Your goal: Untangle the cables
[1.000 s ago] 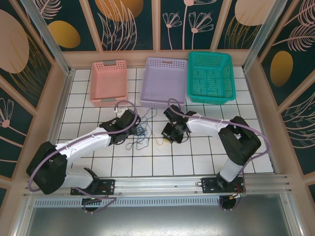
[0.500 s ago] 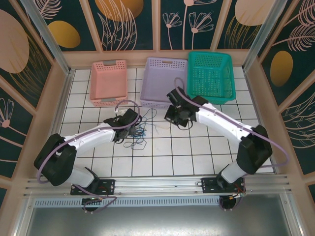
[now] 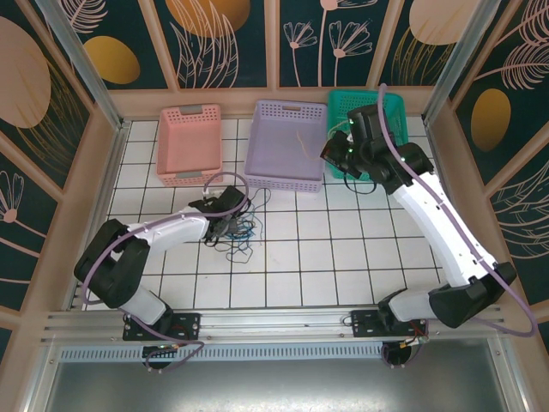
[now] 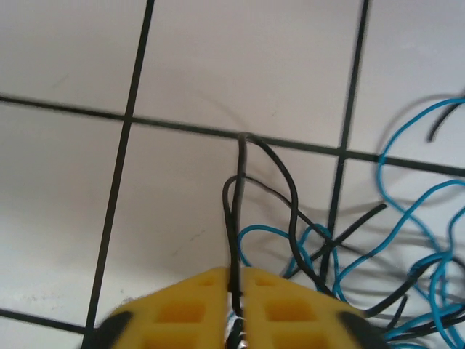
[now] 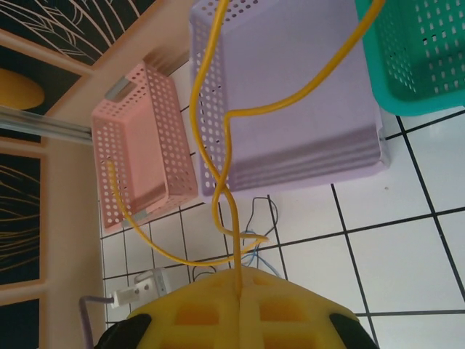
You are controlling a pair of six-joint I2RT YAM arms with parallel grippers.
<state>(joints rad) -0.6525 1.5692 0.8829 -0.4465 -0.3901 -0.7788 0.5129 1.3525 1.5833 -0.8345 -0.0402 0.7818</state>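
the right fingers [image 5: 239, 289] are pressed together on a yellow wire [image 5: 227, 145] and hold it high at about 1 o'clock on the bench [image 3: 360, 257], above the gap between the purple basket [image 3: 283, 178] and the green basket [image 3: 388, 165]. the wire hangs in loose loops. the rest of the cables [image 3: 239, 237] lie in a knotted heap at about 9 o'clock, under the left fingers [image 4: 238, 281]. these stand close together with a black wire [image 4: 240, 185] in the slit between them, but i cannot tell whether they pinch it. blue wire [image 4: 407, 211] curls just beside it, at 3 o'clock in the left wrist view.

the step looks like carrying the yellow wire, already clear of the heap, to a basket. to do it well, the right side should lay the wire in the basket.
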